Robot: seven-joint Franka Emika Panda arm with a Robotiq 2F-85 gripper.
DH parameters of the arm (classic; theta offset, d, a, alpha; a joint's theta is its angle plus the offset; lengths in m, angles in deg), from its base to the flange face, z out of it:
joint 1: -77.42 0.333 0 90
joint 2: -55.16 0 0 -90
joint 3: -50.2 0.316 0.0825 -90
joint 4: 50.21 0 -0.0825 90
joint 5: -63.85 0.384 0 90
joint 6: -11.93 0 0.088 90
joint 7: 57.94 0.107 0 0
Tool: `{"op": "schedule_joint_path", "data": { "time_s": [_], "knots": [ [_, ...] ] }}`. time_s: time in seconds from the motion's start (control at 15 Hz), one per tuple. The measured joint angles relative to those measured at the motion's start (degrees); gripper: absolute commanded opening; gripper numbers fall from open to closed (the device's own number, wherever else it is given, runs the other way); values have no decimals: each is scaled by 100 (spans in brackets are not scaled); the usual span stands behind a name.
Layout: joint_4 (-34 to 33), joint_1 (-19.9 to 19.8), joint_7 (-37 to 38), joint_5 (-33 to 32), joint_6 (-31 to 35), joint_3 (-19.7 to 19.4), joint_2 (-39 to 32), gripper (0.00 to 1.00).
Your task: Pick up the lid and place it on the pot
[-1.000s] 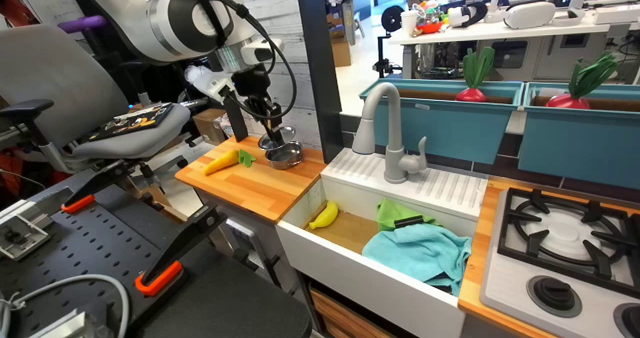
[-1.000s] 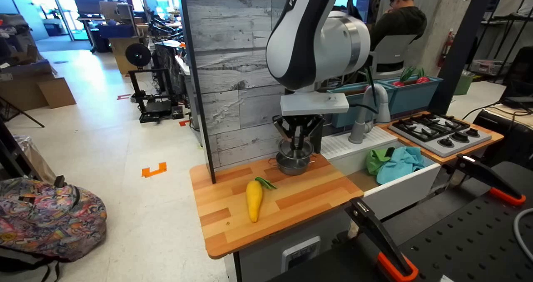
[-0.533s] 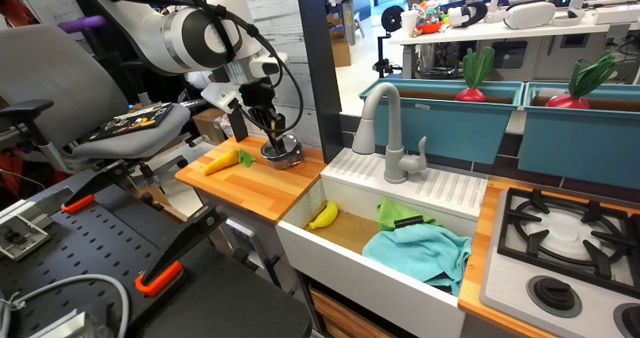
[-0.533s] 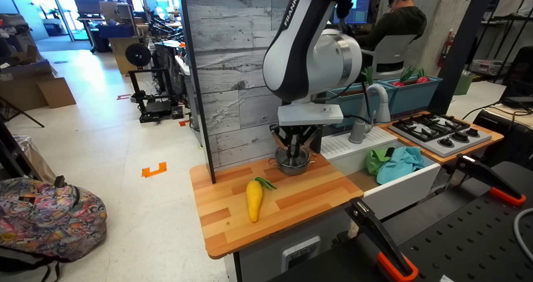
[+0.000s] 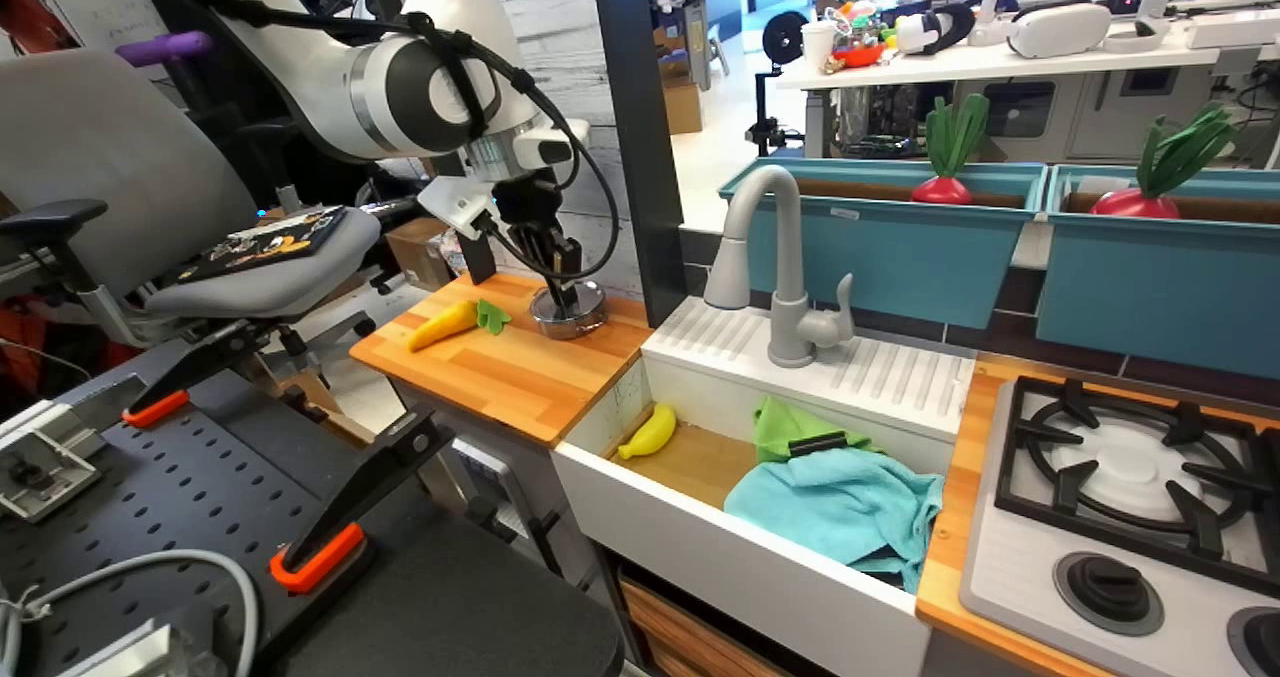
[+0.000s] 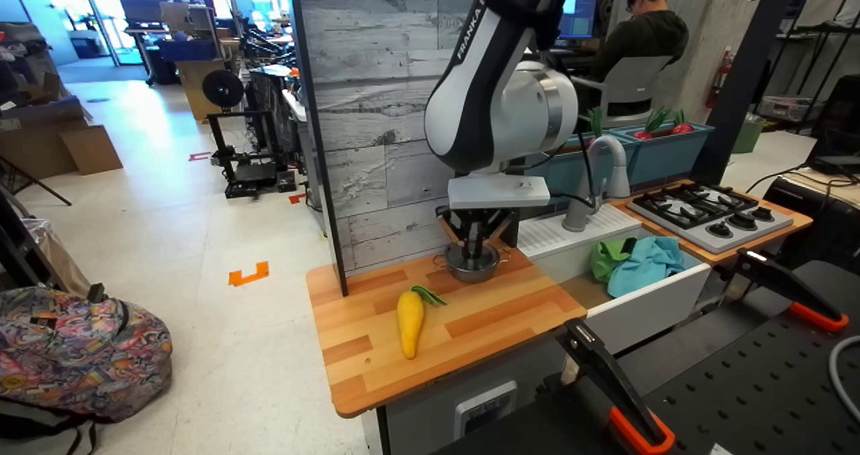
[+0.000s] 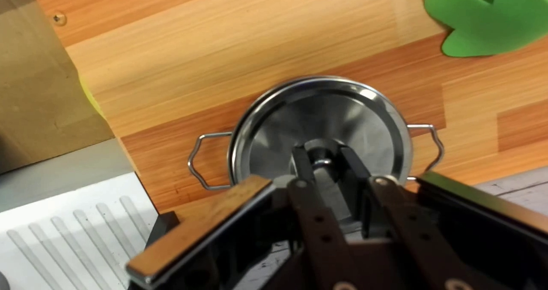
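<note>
The lid (image 7: 274,138) is a round silver metal disc with a small knob. It lies over the mouth of the shiny silver pot (image 5: 570,331) and looks level on its rim; whether it is fully seated I cannot tell. The pot stands on the wooden counter and also shows in an exterior view (image 6: 470,275). Its wire handles (image 7: 190,161) stick out on both sides. My gripper (image 7: 324,153) points down over the lid's centre, with its fingertips closed around the knob. It also shows from above the pot in an exterior view (image 6: 474,253).
A yellow vegetable with green leaves (image 6: 410,324) lies on the wooden counter (image 6: 497,341). A wooden wall (image 6: 376,173) and a dark post stand close behind the pot. The white sink (image 5: 740,567) with a banana (image 5: 650,432) and cloths, and the faucet (image 5: 790,257), are beside it.
My gripper has come down with the lid. The lid was tilted above the pot a second ago and now lies over its mouth. The pot has not moved.
</note>
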Motion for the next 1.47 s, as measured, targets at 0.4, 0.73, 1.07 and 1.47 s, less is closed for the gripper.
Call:
{"op": "schedule_joint_path", "data": {
  "time_s": [0.4, 0.73, 1.07, 1.47],
  "knots": [
    [-162, -62, -25, 103, -286, 52, -48, 76],
    [-180, -68, -66, 169, -320, 90, -56, 100],
    [59, -67, -79, 183, -149, 168, 116, 100],
    [1389, 20, -428, 152, 377, 288, 1049, 100]
  ]
}}
